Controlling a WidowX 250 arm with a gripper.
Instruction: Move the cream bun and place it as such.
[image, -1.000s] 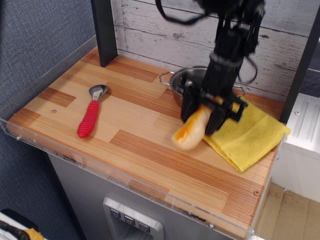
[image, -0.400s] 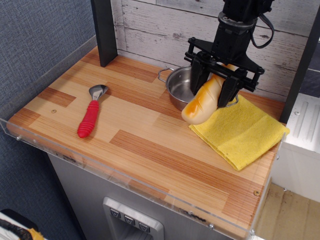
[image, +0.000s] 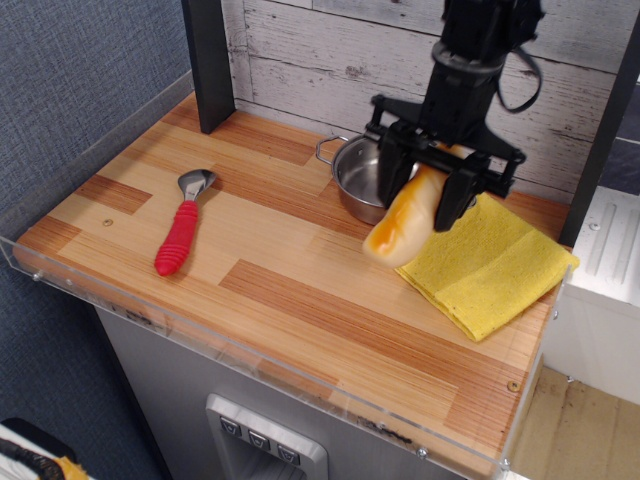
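The cream bun (image: 405, 220) is a glossy cream-yellow toy loaf with an orange-browned top. My black gripper (image: 436, 172) is shut on its upper end and holds it tilted, lower end hanging down-left above the table. The bun hangs just in front of the steel pot (image: 358, 176) and at the left edge of the folded yellow cloth (image: 490, 264). I cannot tell whether its low end touches the wood.
A red-handled scoop (image: 181, 231) lies on the left of the wooden table (image: 270, 300). A black post (image: 208, 60) stands at the back left. A clear acrylic rim (image: 200, 330) runs along the front and left edges.
The gripper lifted the bun up and back toward the pot, then came slightly down and forward again. The pot and cloth shifted a little to the left from one second ago.
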